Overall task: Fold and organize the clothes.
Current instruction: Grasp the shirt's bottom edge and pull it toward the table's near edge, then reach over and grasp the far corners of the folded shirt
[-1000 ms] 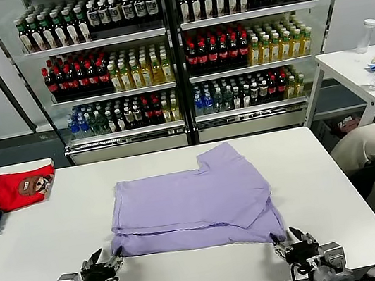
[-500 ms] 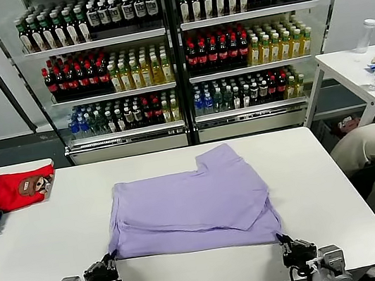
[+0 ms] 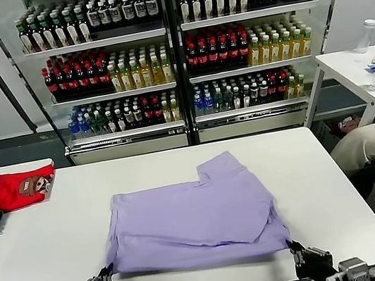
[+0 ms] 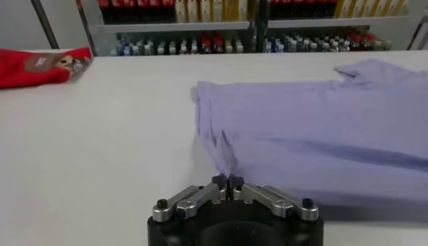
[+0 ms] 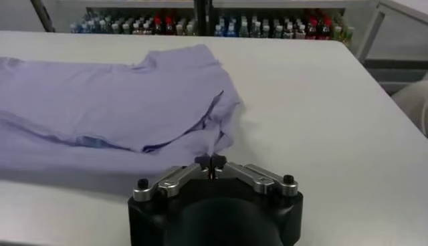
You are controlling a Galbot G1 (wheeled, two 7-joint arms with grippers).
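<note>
Jaws of left gripper (image 4: 228, 179) and right gripper (image 5: 210, 160) pinched on near corners of lavender T-shirt (image 3: 194, 216), lying mid-frame on worktop (image 3: 39, 239), long axis left-to-right, equally near both arms.

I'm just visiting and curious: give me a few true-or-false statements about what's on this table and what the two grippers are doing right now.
1. The left gripper is shut on the T-shirt. True.
2. The right gripper hangs open, clear of the T-shirt. False: it is shut on the shirt's near right corner.
3. The T-shirt is lavender. True.
4. The red garment lies on top of the T-shirt. False: it lies apart, at the table's far left.
5. Shelves of bottles stand behind the table. True.
</note>
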